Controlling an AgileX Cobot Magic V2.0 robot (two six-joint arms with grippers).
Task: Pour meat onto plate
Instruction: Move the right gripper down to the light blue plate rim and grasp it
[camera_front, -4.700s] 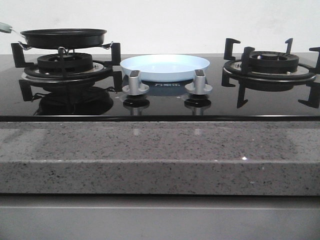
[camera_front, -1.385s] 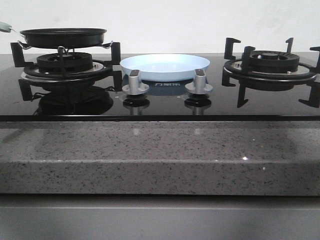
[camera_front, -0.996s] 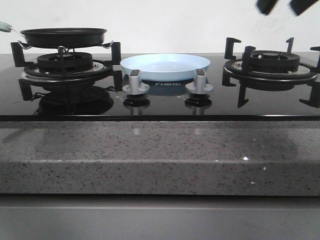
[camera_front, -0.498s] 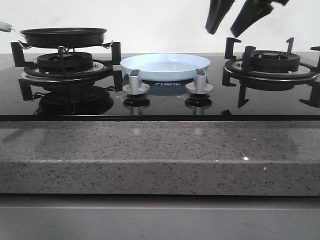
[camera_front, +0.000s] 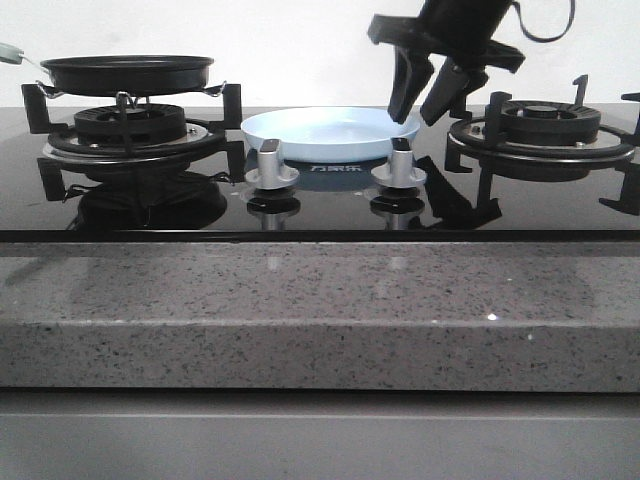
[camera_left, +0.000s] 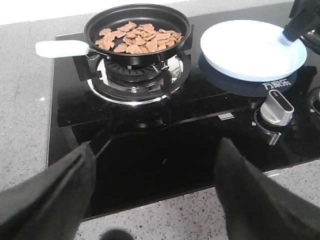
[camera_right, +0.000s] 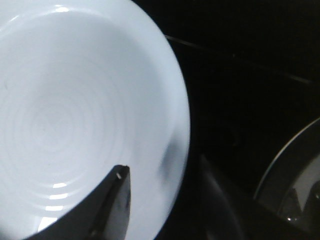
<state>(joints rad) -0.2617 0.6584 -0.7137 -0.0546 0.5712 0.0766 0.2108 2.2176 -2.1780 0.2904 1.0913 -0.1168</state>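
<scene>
Two black fingers of the right gripper (camera_front: 420, 108) hang spread apart over the right-hand rim of the plate (camera_front: 320, 135), with nothing between them; in the right wrist view one fingertip (camera_right: 117, 200) sits above the pale-blue surface just inside the rim while the other is over the dark glass just outside it, so the rim runs between them, though whether either finger touches it cannot be told. That arm comes down from above, between the plate and the right burner (camera_front: 540, 135), and its shadow falls on the glass beside the right knob (camera_front: 398, 165). Further out, the plate rests on the black glass cooktop (camera_front: 320, 215) between the two burners, behind the left knob (camera_front: 271, 165) and the right one, and its dish holds nothing. To the left of the plate, the black frying pan (camera_left: 137, 27) sits on the grate of the left burner (camera_left: 135, 75), its pale handle (camera_left: 62, 48) pointing away from the plate. All of the meat (camera_left: 135, 37) lies in that pan as a loose spread of reddish-brown pieces. Nearest the camera in the left wrist view, the left gripper (camera_left: 155, 190) holds its dark fingers wide apart and empty above the front edge of the cooktop, well short of the pan. A grey speckled stone counter (camera_front: 320, 310) runs along the front.
</scene>
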